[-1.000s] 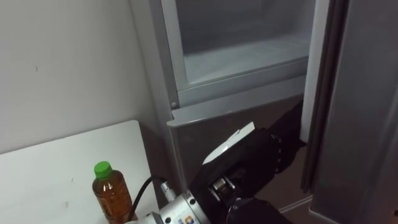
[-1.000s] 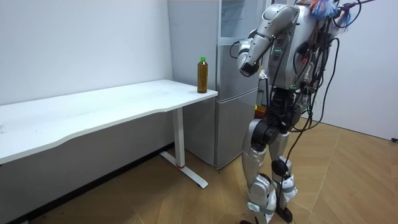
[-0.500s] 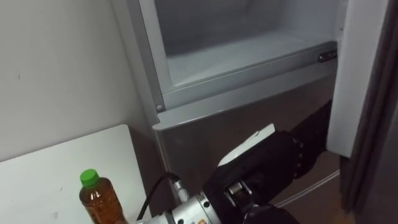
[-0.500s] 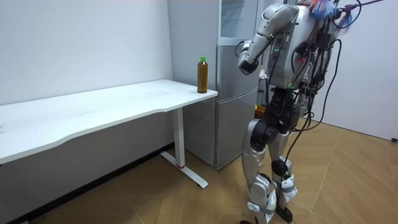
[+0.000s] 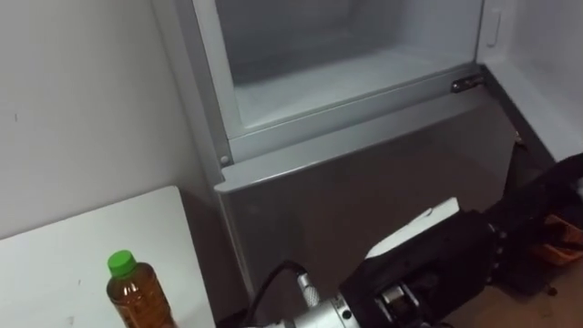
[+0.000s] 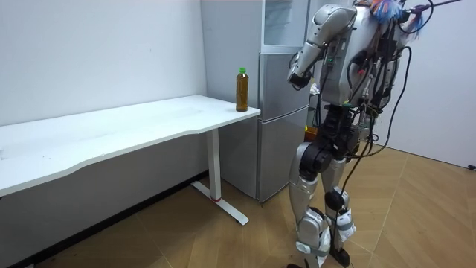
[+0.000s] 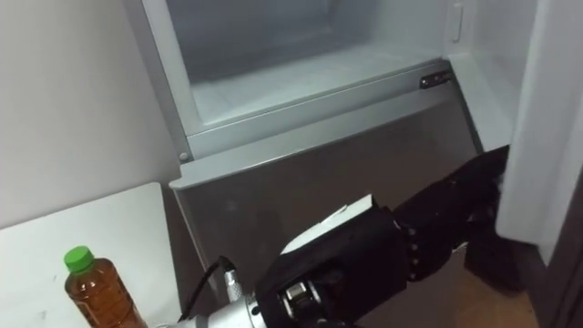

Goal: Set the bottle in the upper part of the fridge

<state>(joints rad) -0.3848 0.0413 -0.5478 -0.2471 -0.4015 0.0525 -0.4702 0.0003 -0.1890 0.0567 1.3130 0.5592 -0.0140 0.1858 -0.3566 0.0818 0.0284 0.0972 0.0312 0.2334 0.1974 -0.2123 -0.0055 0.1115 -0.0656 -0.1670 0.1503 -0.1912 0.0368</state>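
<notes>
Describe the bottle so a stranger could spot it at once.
Find the long white table against the wall. At its end nearest the grey fridge stands the bottle, upright and alone: amber liquid, green cap.

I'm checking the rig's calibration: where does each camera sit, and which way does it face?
Left eye view: on the head, looking down at the open fridge and the bottle on the table; left hand low.
Right eye view: beside it, same scene, same hand.
Room view: standing off in the room, whole robot facing the fridge.
All share bottle and fridge.
</notes>
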